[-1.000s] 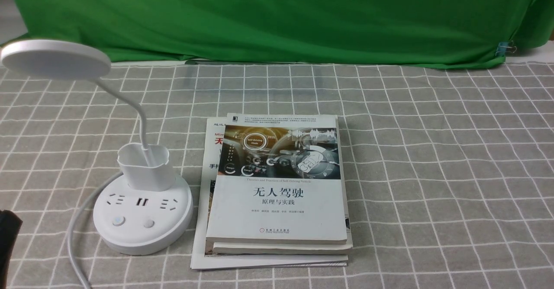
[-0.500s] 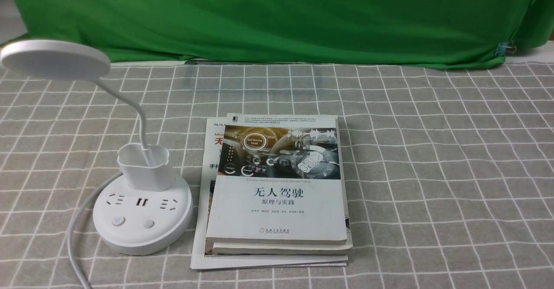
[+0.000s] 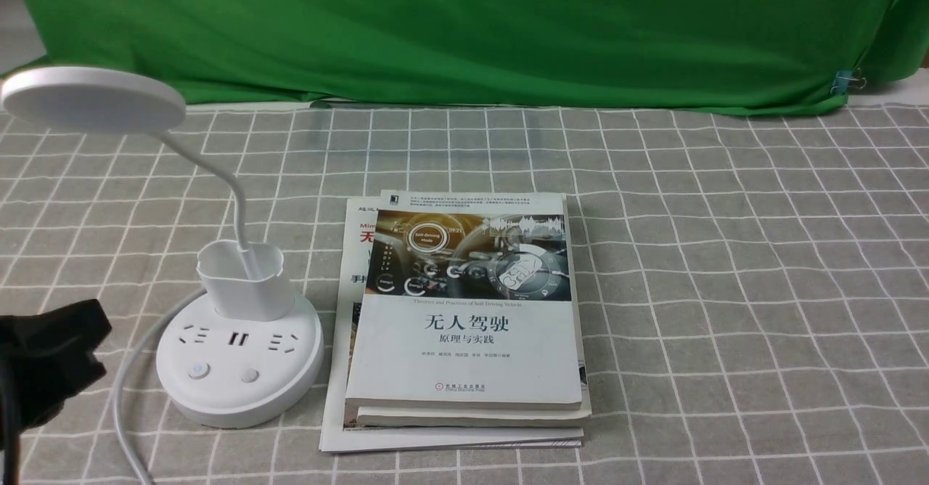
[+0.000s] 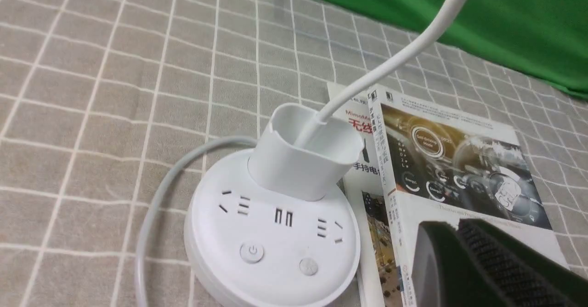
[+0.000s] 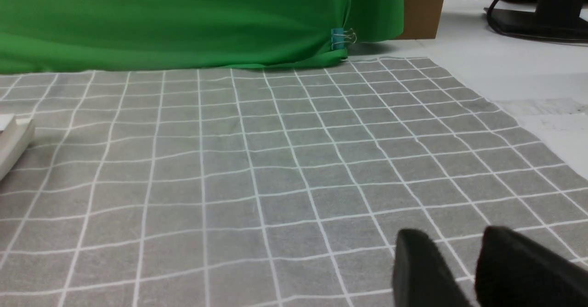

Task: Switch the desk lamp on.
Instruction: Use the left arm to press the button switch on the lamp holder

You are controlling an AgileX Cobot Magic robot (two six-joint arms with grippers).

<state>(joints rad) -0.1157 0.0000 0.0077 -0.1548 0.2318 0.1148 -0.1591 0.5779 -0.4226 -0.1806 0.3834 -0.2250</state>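
The white desk lamp (image 3: 239, 376) stands at the left of the table, with a flat disc head (image 3: 93, 99), a thin bent neck, a cup holder (image 3: 243, 282) and a round base with sockets. Two round buttons (image 3: 199, 371) (image 3: 250, 375) sit at the front of the base. No glow shows from the head. My left gripper (image 3: 91, 325) is shut and empty, just left of the base and apart from it. In the left wrist view the gripper (image 4: 452, 226) hovers beside the base (image 4: 271, 247) and its buttons (image 4: 251, 252) (image 4: 308, 266). My right gripper (image 5: 452, 238) is open and empty over bare cloth.
A stack of books (image 3: 464, 318) lies right of the lamp base, close to it. The lamp's white cord (image 3: 127, 398) curves off the front left. A grey checked cloth (image 3: 726, 289) covers the table. A green backdrop (image 3: 464, 27) hangs at the far edge.
My left gripper has come into the front view from the lower left edge and moved toward the lamp base. The lamp and books have not moved.
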